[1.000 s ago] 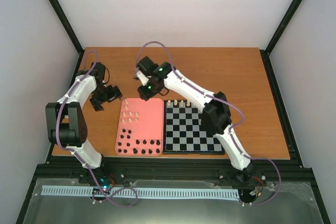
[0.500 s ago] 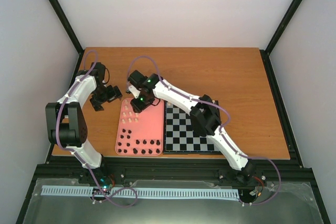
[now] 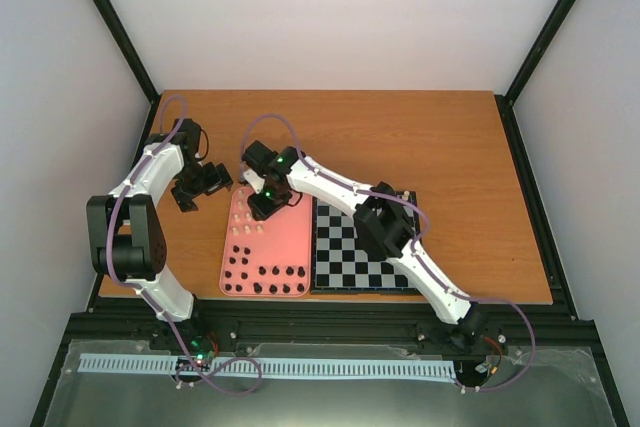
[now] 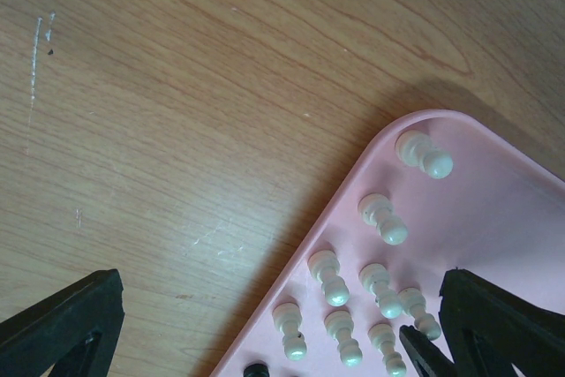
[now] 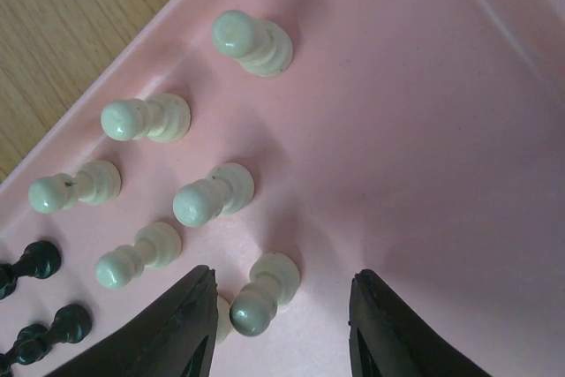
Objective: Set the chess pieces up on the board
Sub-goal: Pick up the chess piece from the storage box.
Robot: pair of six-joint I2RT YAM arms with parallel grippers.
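The chessboard [image 3: 345, 257] lies right of the pink tray [image 3: 290, 237]. Several cream pawns [image 3: 245, 224] stand in the tray's far left part, and black pieces [image 3: 265, 277] stand along its near edge. My right gripper [image 3: 262, 203] is open low over the cream pawns. In the right wrist view [image 5: 282, 278] one cream pawn [image 5: 263, 293] stands between its fingers, untouched. My left gripper [image 3: 205, 183] is open and empty over the bare wood by the tray's far left corner [image 4: 281, 293]. Its view shows cream pawns [image 4: 380, 218] in that corner. My right arm hides the board's far row.
The tray's raised pink rim [image 4: 371, 143] runs between the wood and the pawns. Other cream pawns [image 5: 146, 118] stand close around the one between my right fingers. Black pieces [image 5: 35, 260] show at that view's lower left. The wooden table [image 3: 450, 147] stretches behind and right of the board.
My right arm has moved nearer and slightly left from above the tray's far edge and come down over the cream pawns. The left arm has not moved.
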